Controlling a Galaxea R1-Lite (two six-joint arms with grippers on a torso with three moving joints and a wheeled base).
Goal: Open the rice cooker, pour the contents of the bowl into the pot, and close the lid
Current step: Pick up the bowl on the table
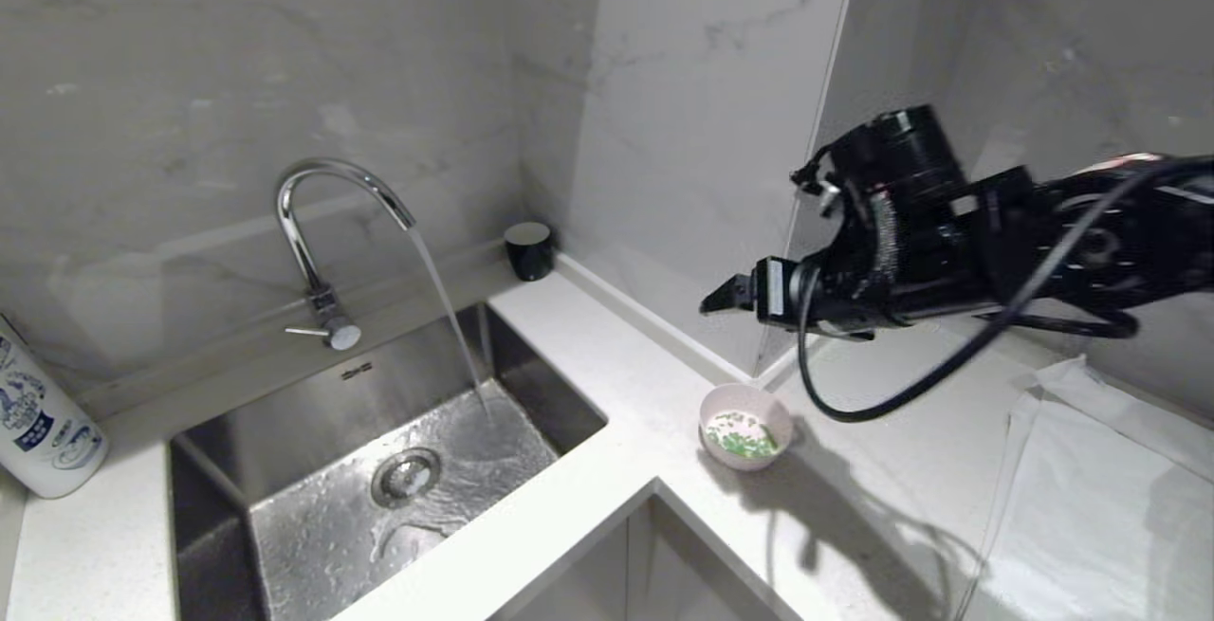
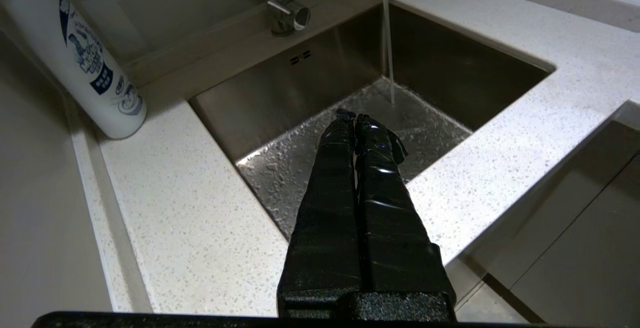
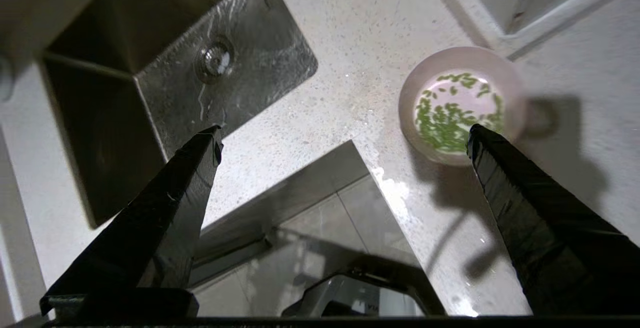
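The right gripper hangs well above the counter with its two fingers spread wide and nothing between them. The bowl stands on the counter below it, nearer one fingertip than the other, so the gripper is not centred on the bowl. The green pieces lie loose across the white inside.

Judged step: reach for the bowl, ahead of the pour.

Procedure, as judgement:
- Shift the gripper sideways until the rim sits between the fingers, one finger inside the rim and one outside, or both astride the bowl.
- Lower only after alignment. A finger landing on the rim may tip the bowl and scatter the pieces.
- Close gently. The bowl looks small and light and may slide on the smooth counter.
- Keep the bowl level during the lift.

The left gripper is moving slowly at the near side of the sink, fingers pressed together, empty. Water runs from the tap into the sink.

Hidden or unclear:
- The cooker, its pot and its lid appear in no view, so whether the lid is open cannot be told.
- The right gripper's fingertips are mostly hidden by the arm in the head view.
- How deep the pieces lie in the bowl is hard to judge.
- A white cloth lies past the bowl and is cut off at the frame edge.
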